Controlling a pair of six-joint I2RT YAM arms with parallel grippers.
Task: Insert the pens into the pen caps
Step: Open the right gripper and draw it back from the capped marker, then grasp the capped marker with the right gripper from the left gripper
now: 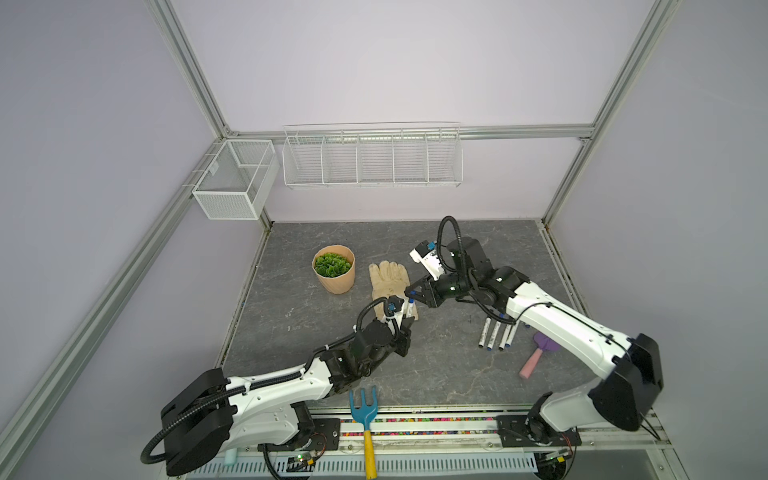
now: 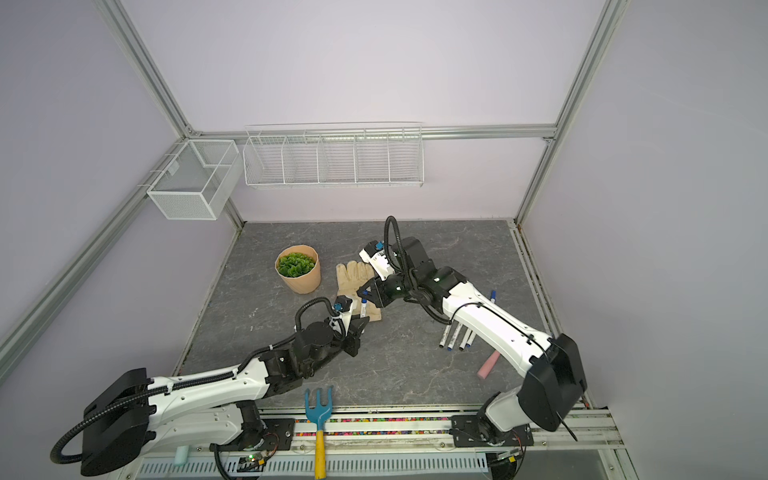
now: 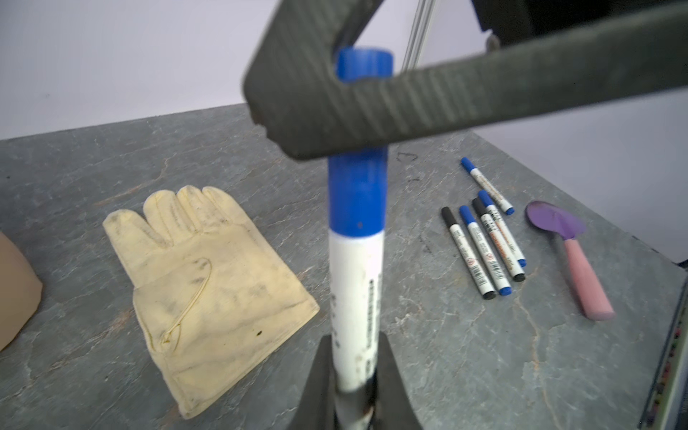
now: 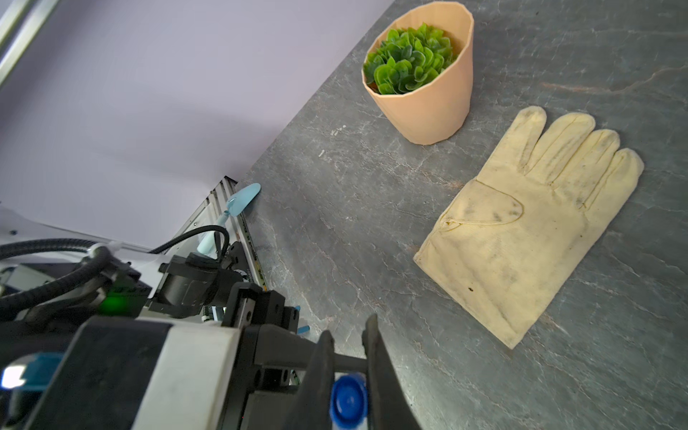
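A: By the cuff end of the glove (image 1: 388, 278), near the middle of the counter (image 1: 291, 316), see the left hand (image 3: 354, 337)?
B: Yes. Clenched tight on the bottom of a pen (image 3: 355, 298). Holding it up off the counter, pointing toward the other arm.
A: And the right hand (image 1: 412, 296)?
B: Squeezed shut on the blue cap (image 3: 357, 193). Reaching in from the other side, with fingers (image 3: 409, 111) pinching the cap near its closed end.
A: Cap on or off?
B: On. Pushed right over the end of the pen, with no gap to see.
A: Any more pens?
B: Yes, lying flat on the counter, over on the right. Four pens (image 3: 480, 253) side by side, nearly touching, two with blue caps and two with black. One more pen (image 3: 487, 186) a little farther back, with a blue cap, lying alone.
A: Beside those?
B: A little shovel (image 3: 573, 257) with a purple scoop and a pink handle, just to the right of the pens.
A: And near the glove?
B: A plant pot (image 1: 334, 276) full of green leaves, standing just to its left. Not touching the glove.
A: At the front edge?
B: A garden fork (image 1: 365, 419) with blue prongs and a yellow handle, well away from both hands.
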